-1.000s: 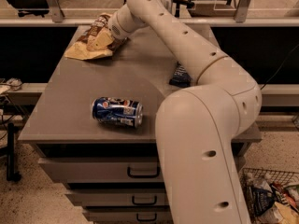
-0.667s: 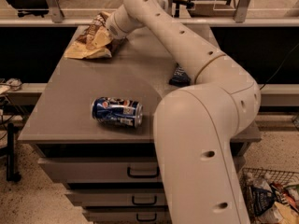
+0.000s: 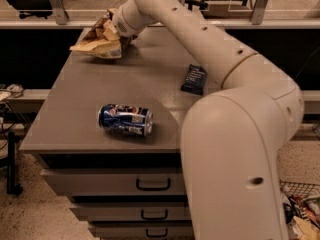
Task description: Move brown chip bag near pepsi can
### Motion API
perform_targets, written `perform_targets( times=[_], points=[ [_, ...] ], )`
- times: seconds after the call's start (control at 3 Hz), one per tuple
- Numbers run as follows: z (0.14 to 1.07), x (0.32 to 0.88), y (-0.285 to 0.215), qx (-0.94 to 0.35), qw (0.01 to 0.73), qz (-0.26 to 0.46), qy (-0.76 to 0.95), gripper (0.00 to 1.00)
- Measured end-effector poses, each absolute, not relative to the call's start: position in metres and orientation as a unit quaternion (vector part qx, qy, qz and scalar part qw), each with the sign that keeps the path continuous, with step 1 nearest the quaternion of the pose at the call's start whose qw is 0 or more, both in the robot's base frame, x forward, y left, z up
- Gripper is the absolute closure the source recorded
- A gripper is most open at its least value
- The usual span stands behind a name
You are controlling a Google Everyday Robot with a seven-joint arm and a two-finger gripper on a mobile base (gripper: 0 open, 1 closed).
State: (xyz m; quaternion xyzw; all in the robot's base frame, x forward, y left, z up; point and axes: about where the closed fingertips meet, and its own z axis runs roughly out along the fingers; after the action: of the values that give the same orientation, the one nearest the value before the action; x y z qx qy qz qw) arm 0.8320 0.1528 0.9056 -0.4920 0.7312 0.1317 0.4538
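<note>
One gripper, fingers gripping the brown chip bag at the desk far corner; pepsi can lies well apart, frontward.

cream claw at brown chip bag

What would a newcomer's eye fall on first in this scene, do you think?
The pale robot arm fills the right foreground and stretches to the far left corner of the table, where its end effector meets the brown chip bag. Next comes the pepsi can, lying on its side near the front edge, and a small dark packet beside the arm.
</note>
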Motion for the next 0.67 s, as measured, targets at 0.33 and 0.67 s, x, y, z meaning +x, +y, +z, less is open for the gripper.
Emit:
perform_targets(
  times=[0.33,0.67],
  points=[
    [0.942,0.801,0.145,-0.512,0.478,0.127,0.702,1.0],
    [0.958,0.772,0.138,-0.534,0.487,0.135,0.678,1.0]
  ],
)
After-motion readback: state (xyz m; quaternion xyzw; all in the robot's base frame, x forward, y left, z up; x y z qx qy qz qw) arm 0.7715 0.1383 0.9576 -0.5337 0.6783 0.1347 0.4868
